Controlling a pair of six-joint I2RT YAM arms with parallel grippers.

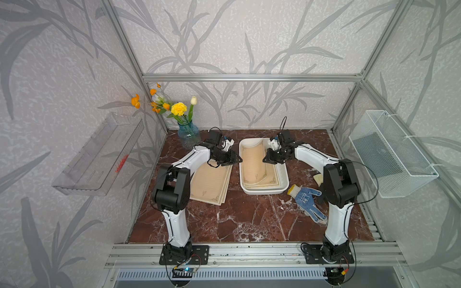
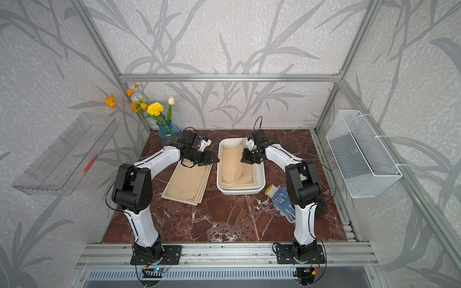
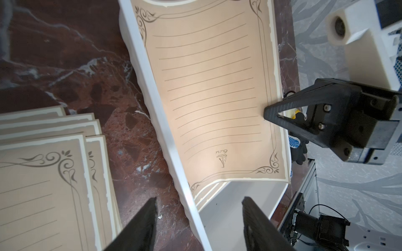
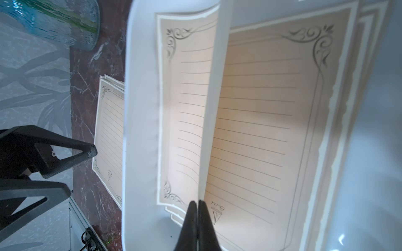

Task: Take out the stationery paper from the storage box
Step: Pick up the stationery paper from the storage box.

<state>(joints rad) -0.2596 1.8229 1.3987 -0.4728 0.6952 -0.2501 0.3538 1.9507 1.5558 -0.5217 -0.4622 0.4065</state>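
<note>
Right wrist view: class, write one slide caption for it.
Right end effector pinches the edge of a curled stationery sheet above the stack lying in the white storage box.

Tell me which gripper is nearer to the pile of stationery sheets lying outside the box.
Left. The left gripper hangs open by the far corner of the pile; the right gripper is across the storage box, shut on a curled sheet lifted inside it.
</note>
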